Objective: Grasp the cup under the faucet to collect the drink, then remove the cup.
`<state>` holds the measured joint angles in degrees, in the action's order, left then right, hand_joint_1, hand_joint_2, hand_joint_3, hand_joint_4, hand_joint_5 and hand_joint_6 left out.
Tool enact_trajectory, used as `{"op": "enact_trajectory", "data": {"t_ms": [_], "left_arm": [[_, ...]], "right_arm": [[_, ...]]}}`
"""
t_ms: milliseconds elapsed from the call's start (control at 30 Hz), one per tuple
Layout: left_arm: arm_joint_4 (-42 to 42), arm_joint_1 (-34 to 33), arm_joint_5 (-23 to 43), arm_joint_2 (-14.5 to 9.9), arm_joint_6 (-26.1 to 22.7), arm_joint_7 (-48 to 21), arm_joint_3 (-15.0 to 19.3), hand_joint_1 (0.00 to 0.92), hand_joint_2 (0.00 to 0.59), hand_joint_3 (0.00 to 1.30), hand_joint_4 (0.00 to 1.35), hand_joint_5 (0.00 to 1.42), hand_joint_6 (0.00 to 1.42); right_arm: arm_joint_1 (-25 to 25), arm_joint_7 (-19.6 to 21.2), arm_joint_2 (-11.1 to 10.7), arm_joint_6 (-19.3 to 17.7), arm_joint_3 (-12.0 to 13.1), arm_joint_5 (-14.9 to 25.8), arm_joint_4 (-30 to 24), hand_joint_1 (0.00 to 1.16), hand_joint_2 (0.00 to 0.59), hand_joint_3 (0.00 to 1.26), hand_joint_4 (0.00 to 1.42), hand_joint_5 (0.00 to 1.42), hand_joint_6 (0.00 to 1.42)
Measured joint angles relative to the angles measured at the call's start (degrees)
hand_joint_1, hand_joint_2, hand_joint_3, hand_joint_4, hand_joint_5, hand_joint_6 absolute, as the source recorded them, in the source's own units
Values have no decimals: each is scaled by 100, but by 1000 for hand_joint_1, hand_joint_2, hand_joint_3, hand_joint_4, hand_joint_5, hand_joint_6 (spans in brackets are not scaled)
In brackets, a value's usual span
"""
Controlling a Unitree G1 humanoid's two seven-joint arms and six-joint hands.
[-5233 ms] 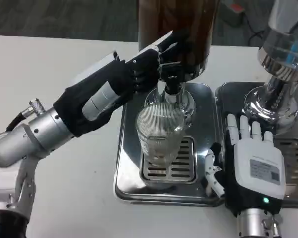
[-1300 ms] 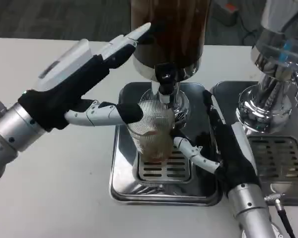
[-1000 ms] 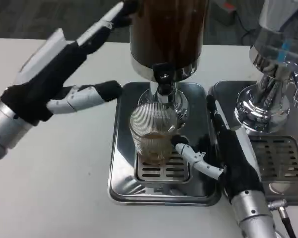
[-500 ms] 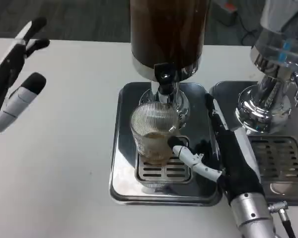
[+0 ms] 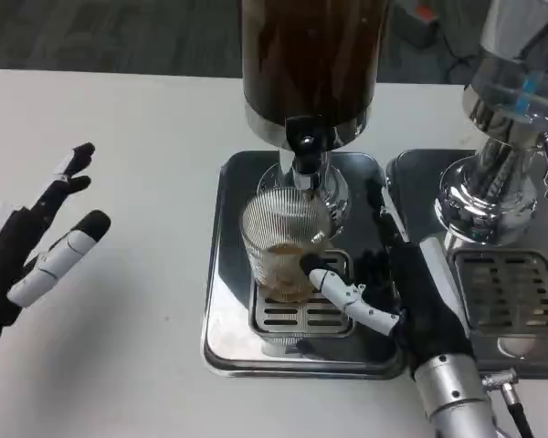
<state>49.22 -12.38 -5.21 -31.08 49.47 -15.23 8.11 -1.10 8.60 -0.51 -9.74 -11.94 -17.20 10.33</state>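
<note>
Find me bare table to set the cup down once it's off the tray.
Free: the white table between the left hand and the drip tray, and its near strip in front of the tray. Crowded: right of the cup, where the right hand and second dispenser sit.

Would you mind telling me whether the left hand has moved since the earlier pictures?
Yes. The left hand has drawn back from the faucet, leftward and toward the robot, over the white table.
</note>
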Motion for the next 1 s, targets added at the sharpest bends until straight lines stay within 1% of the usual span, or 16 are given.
{"op": "enact_trajectory", "data": {"t_ms": [200, 300, 633, 767, 867, 1000], "left_arm": [[293, -191, 1, -5, 105, -1, -152, 0, 131, 55, 0, 70, 0], [374, -207, 1, -12, 130, -3, -212, 0, 131, 60, 0, 70, 0], [542, -346, 8, -53, 147, -11, -234, 0, 132, 66, 0, 70, 0], [615, -387, 8, -55, 150, -60, -252, 0, 132, 66, 0, 70, 0], [685, -439, 8, -67, 158, -113, -255, 0, 132, 66, 0, 70, 0], [722, -466, 9, -67, 162, -156, -257, 0, 132, 66, 0, 70, 0]], "right_arm": [[153, 11, 41, -1, -43, -31, 290, 720, 184, 0, 0, 0, 0], [233, 22, 50, 1, -68, -82, 347, 722, 183, 0, 0, 0, 0], [438, 36, 141, 5, -180, -151, 591, 726, 183, 0, 0, 0, 0], [469, 161, 224, -54, -190, -154, 707, 726, 183, 0, 0, 0, 0], [467, 235, 232, -60, -235, -186, 717, 726, 183, 0, 0, 0, 0], [371, 215, 217, -42, -315, -266, 596, 727, 183, 0, 0, 0, 1]]}}
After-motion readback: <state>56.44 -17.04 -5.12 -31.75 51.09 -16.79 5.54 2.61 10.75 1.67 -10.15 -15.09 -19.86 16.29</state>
